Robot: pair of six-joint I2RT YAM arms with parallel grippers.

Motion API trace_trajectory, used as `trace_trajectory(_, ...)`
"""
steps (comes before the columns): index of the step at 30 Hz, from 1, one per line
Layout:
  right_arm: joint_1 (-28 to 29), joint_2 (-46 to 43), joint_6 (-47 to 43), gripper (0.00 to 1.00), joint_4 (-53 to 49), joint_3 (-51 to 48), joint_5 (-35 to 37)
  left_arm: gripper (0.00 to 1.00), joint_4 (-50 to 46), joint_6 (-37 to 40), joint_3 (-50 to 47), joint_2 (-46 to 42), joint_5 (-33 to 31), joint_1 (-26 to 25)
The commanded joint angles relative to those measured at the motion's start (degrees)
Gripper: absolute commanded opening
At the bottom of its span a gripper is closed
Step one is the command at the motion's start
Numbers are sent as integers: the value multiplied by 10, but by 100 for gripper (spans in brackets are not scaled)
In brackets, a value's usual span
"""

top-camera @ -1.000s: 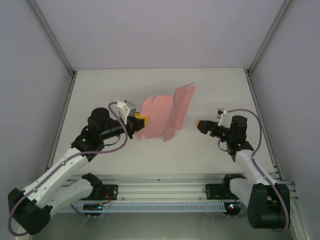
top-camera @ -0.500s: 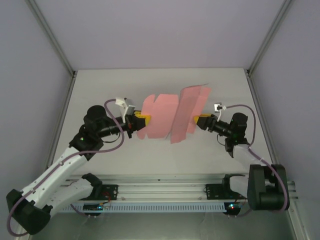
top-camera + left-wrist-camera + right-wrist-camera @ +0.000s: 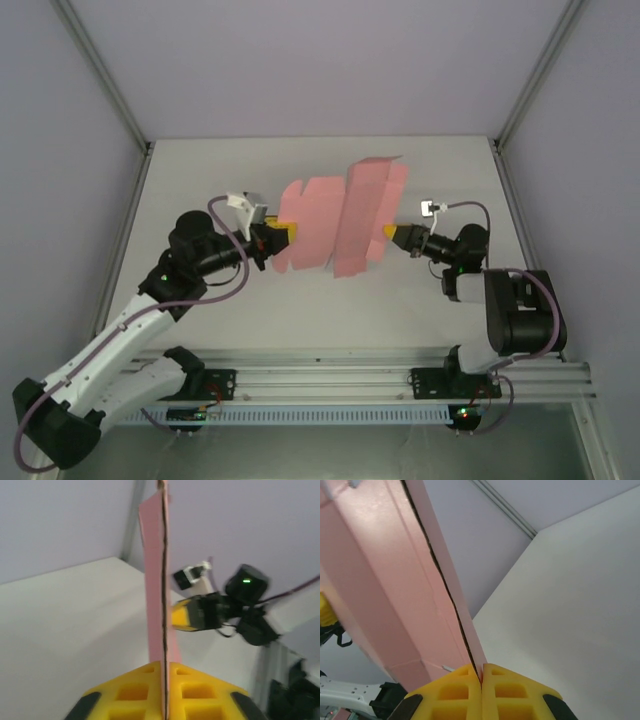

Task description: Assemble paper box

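Right tool (image 3: 481, 679) clamped on one edge of the pink die-cut thin card sheet (image 3: 335, 215), left tool (image 3: 165, 677) pinching the opposite edge; it spans between them, apparently raised off the white table (image 3: 200, 175), probably for folding flaps

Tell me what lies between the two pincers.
The paper box, a pink sheet, spans it in the top view; the left pincer and right pincer each pinch an edge.

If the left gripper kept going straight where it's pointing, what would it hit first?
The paper box sheet that the left gripper pinches; past that, probably the right gripper, though depth is unclear.
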Motion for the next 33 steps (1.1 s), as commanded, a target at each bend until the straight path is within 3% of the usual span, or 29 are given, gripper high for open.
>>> trace_trajectory(1,4,-13,24,0,37,10,32,39,-62,-14,-14,-14,-138,0)
trace_trajectory(3,5,-22,11,0,27,6,44,81,-93,-28,-26,-15,-185,1)
trace_trajectory(4,5,-28,-3,0,3,5,51,96,-107,-36,-31,-16,-206,1)
trace_trajectory(5,8,-35,-26,0,-39,8,57,100,-122,-45,-37,-19,-228,0)
trace_trajectory(7,22,-57,-89,0,-141,13,77,100,-145,-62,-46,-28,-268,2)
trace_trajectory(9,48,-100,-195,0,-341,33,132,100,-171,-74,-51,-39,-306,1)
trace_trajectory(11,101,-155,-388,0,-618,85,256,100,-197,-83,-50,-49,-336,1)
trace_trajectory(13,159,-191,-486,0,-740,119,384,100,-213,-89,-50,-57,-359,2)
trace_trajectory(21,250,-217,-612,0,-957,197,498,100,-245,-106,-31,-45,-372,11)
trace_trajectory(24,300,-214,-680,0,-1030,243,625,100,-250,-99,-18,-44,-365,12)
trace_trajectory(28,375,-219,-804,0,-1024,290,839,100,-245,-93,-12,-46,-361,13)
trace_trajectory(33,418,-220,-938,0,-1110,397,888,100,-244,-92,-3,-50,-355,17)
